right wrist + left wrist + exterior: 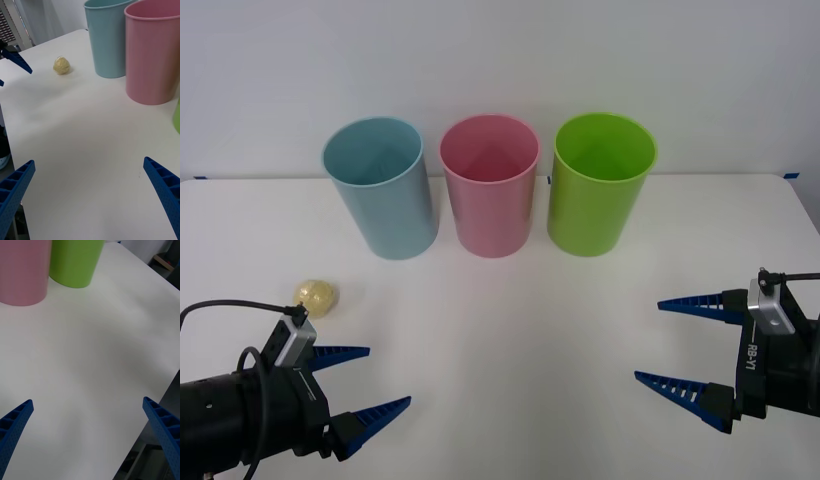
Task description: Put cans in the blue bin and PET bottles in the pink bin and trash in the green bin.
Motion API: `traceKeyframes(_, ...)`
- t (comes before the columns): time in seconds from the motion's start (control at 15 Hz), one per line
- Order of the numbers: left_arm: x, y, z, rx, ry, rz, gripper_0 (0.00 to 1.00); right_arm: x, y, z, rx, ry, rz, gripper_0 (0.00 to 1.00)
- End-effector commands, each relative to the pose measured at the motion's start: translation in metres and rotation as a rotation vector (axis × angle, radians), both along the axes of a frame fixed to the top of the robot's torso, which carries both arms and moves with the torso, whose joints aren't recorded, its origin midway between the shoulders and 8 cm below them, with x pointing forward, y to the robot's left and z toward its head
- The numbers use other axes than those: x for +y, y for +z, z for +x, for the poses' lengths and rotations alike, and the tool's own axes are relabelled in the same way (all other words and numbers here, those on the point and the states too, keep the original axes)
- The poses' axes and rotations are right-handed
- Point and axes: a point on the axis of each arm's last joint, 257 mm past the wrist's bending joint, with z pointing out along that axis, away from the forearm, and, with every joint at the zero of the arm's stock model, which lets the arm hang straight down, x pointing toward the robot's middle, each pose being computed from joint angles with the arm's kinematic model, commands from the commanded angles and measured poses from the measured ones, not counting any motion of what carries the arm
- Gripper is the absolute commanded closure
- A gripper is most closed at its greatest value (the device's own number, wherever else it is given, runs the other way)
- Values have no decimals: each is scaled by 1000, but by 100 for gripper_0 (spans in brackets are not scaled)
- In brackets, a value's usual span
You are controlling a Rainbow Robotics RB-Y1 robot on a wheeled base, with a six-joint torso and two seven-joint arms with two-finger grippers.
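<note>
Down in the lower left of the front view, the left gripper (365, 385) hangs low over the white table (510, 340) with its blue fingers spread wide and nothing between them. Just above it in the frame, near the left edge, the trash (316, 296) sits on the table, a small pale-yellow crinkled ball, apart from the fingers and in front of the blue bin (380, 188).

At the lower right, the right gripper (675, 345) is likewise spread open and empty, its fingers pointing toward the middle of the table. Its wrist view shows the trash (61, 65) at the upper left, beside the blue bin (108, 37), with a fingertip of the left gripper at that frame's left edge.

Across the upper middle of the front view the three bins stand upright in a row, close together: blue on the left, the pink bin (490, 185) in the centre, the green bin (600, 183) on the right.
</note>
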Motion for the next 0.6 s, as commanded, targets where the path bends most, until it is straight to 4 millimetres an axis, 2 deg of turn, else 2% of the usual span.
traceKeyframes(0.07, 6, 0, 2, -31, 0, 52, 0, 0, 0, 0, 0, 0, 0, 0)
traceKeyframes(0.27, 9, -1, 17, -33, 72, 71, 0, 0, 0, 0, 0, 0, 0, 0)
traceKeyframes(0.6, 11, -3, 8, -48, 38, 82, 0, 0, 0, 0, 0, 0, 0, 0)
